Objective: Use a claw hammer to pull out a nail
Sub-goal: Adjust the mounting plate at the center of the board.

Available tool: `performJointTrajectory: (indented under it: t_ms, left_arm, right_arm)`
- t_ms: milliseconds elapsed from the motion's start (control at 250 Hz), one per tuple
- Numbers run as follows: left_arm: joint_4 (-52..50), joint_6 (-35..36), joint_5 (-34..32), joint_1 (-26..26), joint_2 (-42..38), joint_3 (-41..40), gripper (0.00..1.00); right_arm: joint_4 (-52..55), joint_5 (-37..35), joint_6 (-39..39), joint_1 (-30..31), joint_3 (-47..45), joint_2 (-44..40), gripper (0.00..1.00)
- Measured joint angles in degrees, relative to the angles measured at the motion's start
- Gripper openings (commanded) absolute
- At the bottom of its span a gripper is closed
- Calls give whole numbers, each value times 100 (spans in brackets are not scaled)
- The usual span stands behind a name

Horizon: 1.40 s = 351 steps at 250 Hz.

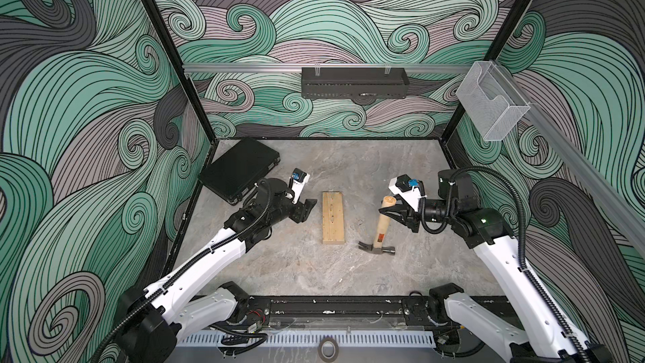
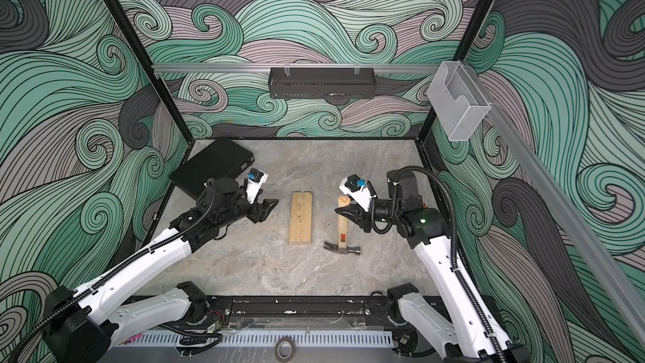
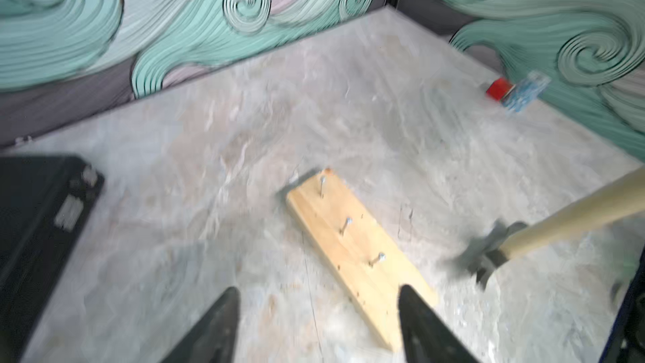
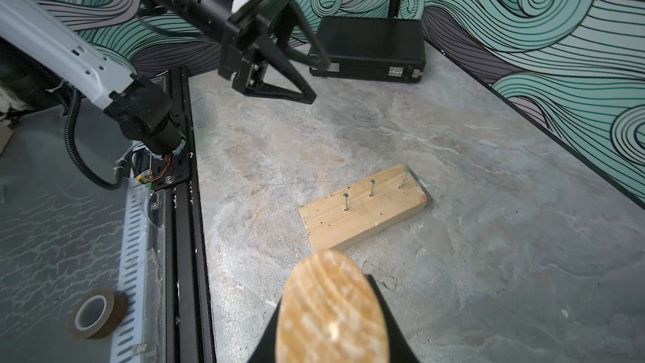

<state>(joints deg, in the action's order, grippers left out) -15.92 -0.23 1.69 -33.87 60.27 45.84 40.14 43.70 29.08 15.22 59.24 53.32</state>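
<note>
Wooden-handled hammer [image 1: 381,226] gripped by right tool [image 1: 387,211], head seemingly on surface [image 1: 314,267]; left tool [image 1: 309,209] gapes empty; three nails [image 4: 372,188] unpulled in block [image 1: 334,219].

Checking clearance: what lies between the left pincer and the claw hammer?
A wooden block with three nails standing in it; both top views show it.

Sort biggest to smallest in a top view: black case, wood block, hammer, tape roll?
Biggest: black case.
Then wood block and claw hammer, too alike; the hammer tilts up toward the camera.
Smallest: tape roll.

Black case [image 1: 241,169], tape roll [image 4: 117,309], clear wall bin [image 1: 488,106]
</note>
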Motion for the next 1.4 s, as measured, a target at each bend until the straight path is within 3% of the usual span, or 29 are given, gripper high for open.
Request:
performJointTrajectory:
  t_ms: [188, 328, 831, 1402]
  left_arm:
    - [-973, 37, -234, 0, 568, 81, 39]
    - [-1401, 299, -59, -2, 1270, 321, 35]
    - [-1685, 968, 236, -581, 2726, 883, 38]
    - [-1200, 831, 350, -1064, 3543, 1235, 37]
  right_arm:
    - [-107, -442, -684, 37, 247, 55, 10]
    - [-111, -758, -1130, 96, 568, 243, 9]
    - [-87, -1495, -1838, 321, 990, 361, 7]
    - [323, -1891, -2142, 385, 1515, 509, 4]
